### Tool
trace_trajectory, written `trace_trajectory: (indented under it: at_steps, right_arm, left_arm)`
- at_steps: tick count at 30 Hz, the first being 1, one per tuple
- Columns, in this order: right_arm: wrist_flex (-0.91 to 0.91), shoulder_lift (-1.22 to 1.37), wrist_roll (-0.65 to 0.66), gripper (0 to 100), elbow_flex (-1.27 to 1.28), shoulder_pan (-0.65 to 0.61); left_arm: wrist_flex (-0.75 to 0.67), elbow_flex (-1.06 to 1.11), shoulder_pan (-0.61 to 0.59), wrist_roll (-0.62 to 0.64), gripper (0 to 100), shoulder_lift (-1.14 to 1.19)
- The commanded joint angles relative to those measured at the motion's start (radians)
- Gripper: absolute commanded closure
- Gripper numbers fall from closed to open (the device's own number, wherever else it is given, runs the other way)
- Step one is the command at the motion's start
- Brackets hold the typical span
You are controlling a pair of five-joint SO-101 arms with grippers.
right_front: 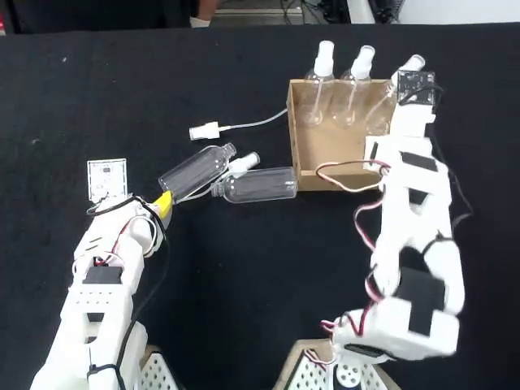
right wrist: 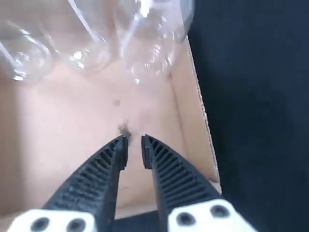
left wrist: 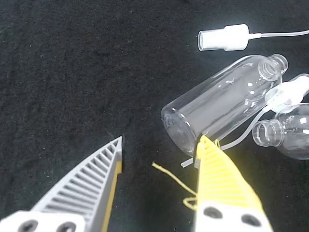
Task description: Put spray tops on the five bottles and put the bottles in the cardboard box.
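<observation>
Two clear bottles without tops lie on the black table: one (right_front: 195,169) (left wrist: 222,101) slanted, the other (right_front: 256,185) (left wrist: 285,133) beside it near the cardboard box (right_front: 302,175). One loose spray top (right_front: 205,130) (left wrist: 224,38) lies beyond them, a second (right_front: 244,162) (left wrist: 289,89) between the two necks. Three capped bottles (right_front: 321,85) (right_front: 357,81) (right_front: 398,89) lean in the box. My left gripper (right_front: 162,200) (left wrist: 161,142) is open, its yellow fingertip at the slanted bottle's base. My right gripper (right wrist: 133,140) hangs shut and empty over the box floor (right wrist: 72,135).
A small white camera board is mounted on the left gripper. The right arm (right_front: 410,187) stretches over the box's right side, with cables looping over its front wall. The box's right wall (right wrist: 198,111) runs close beside the right gripper.
</observation>
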Motion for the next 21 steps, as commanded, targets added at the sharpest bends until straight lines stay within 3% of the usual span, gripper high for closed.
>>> trace_trajectory:
  at_steps: [1,21]
  right_arm:
    - [-0.023,0.114,0.009,98.8,-0.153,0.028]
    - [-0.095,0.306,0.011,98.8,-0.337,0.032]
  left_arm:
    - [-0.018,-0.015,0.005,-0.006,76,-0.017]
    - [-0.018,-0.013,0.005,-0.006,76,-0.018]
